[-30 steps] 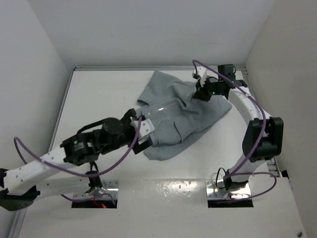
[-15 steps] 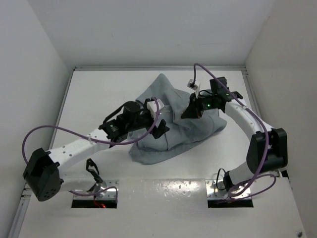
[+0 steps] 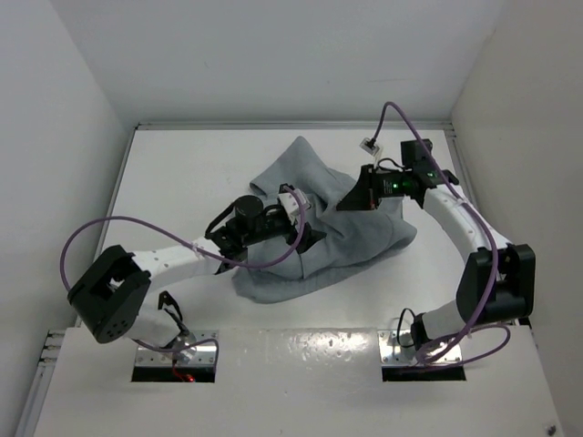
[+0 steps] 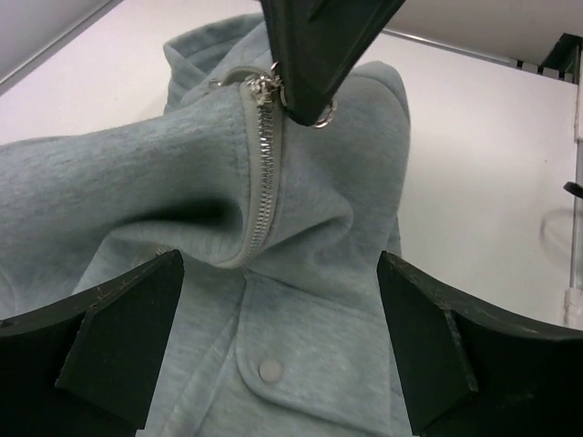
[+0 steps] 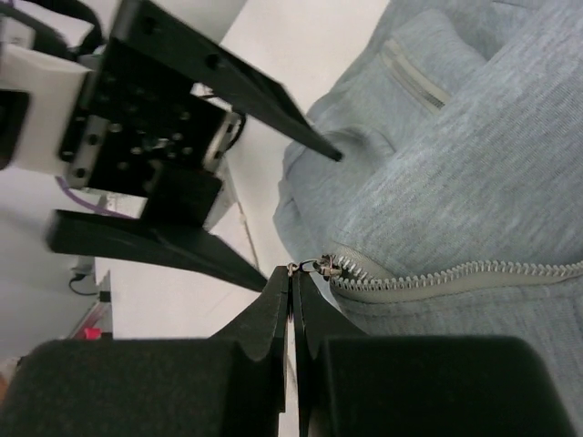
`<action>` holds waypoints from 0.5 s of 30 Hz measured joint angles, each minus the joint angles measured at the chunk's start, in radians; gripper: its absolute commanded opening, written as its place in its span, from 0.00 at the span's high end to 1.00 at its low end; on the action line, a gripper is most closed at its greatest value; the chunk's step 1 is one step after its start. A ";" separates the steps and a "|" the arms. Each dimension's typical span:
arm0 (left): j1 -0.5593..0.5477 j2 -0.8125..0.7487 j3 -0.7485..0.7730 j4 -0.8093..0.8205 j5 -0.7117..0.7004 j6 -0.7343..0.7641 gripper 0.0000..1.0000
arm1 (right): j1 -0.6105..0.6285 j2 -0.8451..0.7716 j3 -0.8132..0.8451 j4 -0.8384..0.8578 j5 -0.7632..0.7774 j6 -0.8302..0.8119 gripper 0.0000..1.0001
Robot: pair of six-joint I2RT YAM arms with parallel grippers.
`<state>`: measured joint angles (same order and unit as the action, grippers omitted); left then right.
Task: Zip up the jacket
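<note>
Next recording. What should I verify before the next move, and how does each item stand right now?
1. Right pincer shut on the zipper pull: ok.
2. Left pincer open above the jacket: ok.
3. Left pincer anchoring fabric: not ok, holds nothing.
4. Zipper track straight: not ok, it bends into a fold.
5. Travel left for the slider: cannot tell.
</note>
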<state>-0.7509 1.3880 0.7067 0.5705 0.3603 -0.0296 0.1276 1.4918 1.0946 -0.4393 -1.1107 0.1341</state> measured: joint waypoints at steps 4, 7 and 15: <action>0.000 0.061 0.005 0.067 0.003 0.005 0.13 | 0.000 -0.027 -0.001 -0.014 -0.028 0.011 1.00; 0.002 0.119 0.029 0.085 0.010 0.010 0.23 | 0.000 -0.046 -0.001 -0.031 -0.050 0.018 1.00; 0.010 0.175 0.123 0.069 0.089 0.028 0.96 | -0.013 -0.077 -0.005 -0.143 -0.063 -0.040 1.00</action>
<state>-0.7414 1.5627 0.8295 0.6399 0.4496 -0.0013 0.1150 1.4143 1.0901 -0.5827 -1.1732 0.0937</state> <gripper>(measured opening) 0.134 0.009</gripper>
